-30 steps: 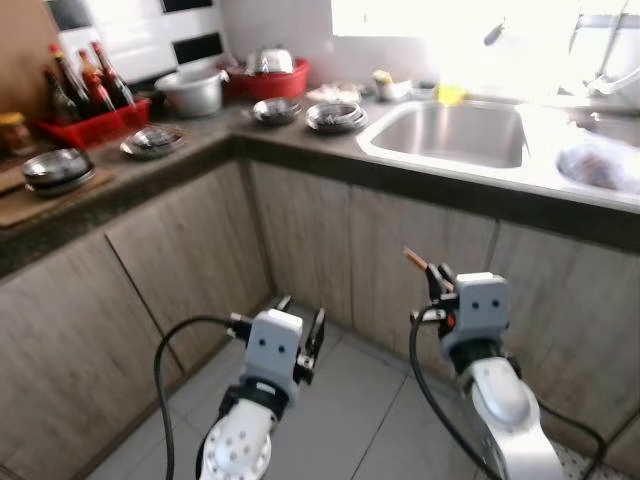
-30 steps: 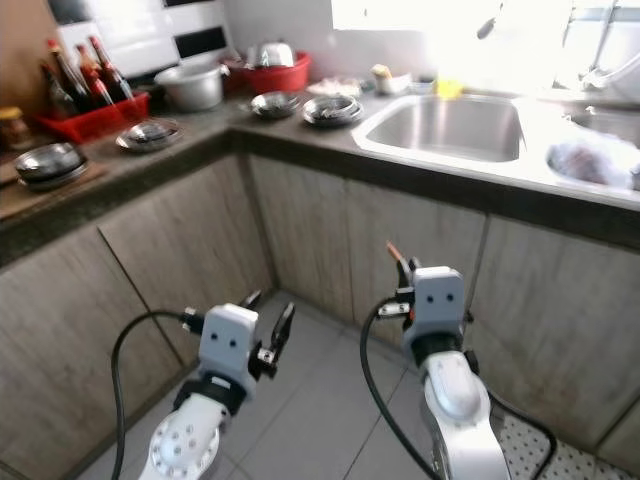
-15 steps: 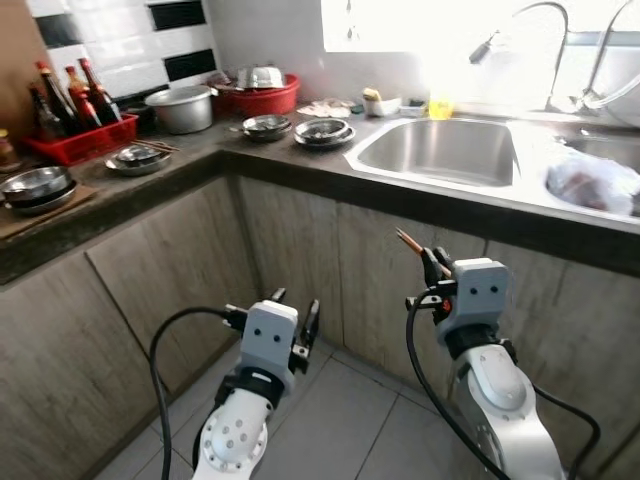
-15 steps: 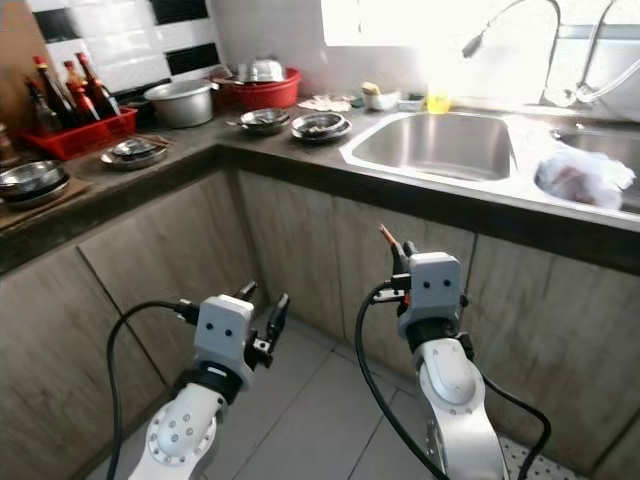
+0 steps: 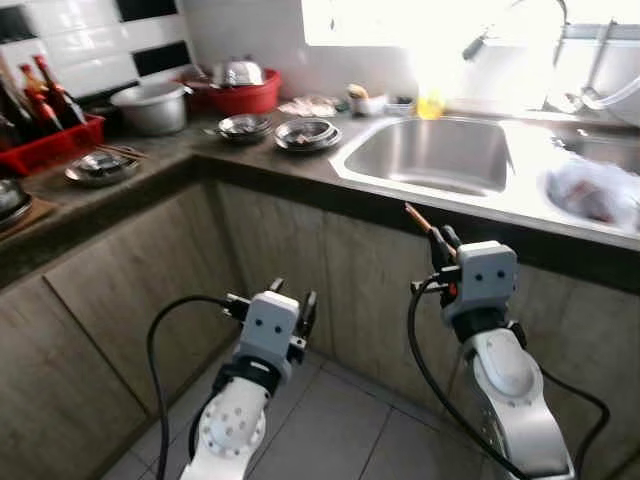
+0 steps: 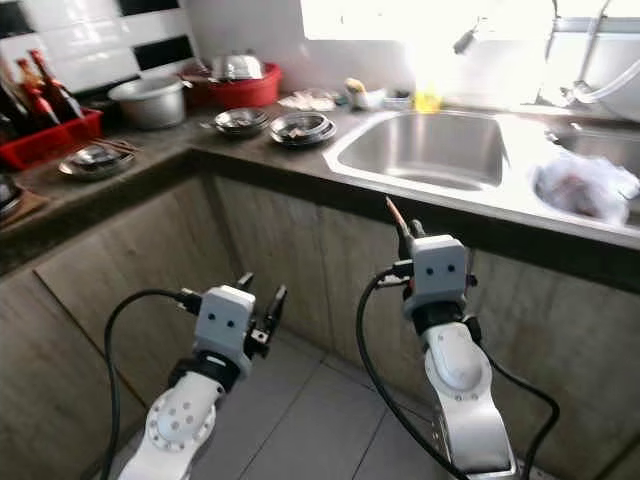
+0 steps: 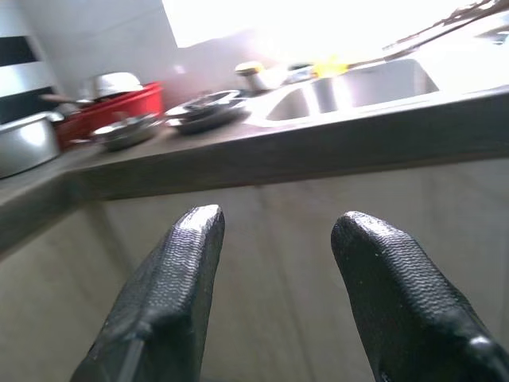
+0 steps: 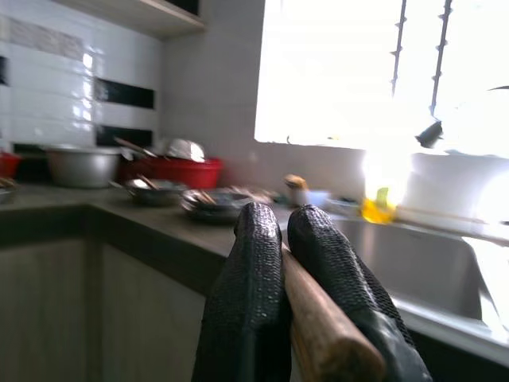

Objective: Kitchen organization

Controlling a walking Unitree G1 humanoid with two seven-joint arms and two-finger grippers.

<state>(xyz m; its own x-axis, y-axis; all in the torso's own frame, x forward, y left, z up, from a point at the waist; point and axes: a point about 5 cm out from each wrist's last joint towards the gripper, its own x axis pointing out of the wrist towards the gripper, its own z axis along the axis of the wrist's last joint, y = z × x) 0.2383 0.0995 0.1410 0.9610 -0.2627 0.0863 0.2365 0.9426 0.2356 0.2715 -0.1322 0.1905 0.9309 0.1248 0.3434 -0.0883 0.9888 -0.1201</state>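
chopstick (image 8: 322, 318), a thin wooden stick that looked like one though the tip was blurred, sat clamped between the closed jaws of the right gripper (image 5: 438, 238), held up in front of the cabinet just below the counter (image 5: 300, 172) edge near the steel sink (image 5: 435, 155). the right wrist view showed its rounded wooden end close up between the black fingers (image 8: 254, 278). the left gripper (image 5: 290, 300) hung lower, over the tiled floor (image 5: 330, 430), jaws apart and holding nothing, as its wrist view made plain. on the counter stood stacked metal bowls (image 5: 306, 133), a pot (image 5: 150, 105), a red basin (image 5: 235, 92) and a red tray of bottles (image 5: 40, 135).
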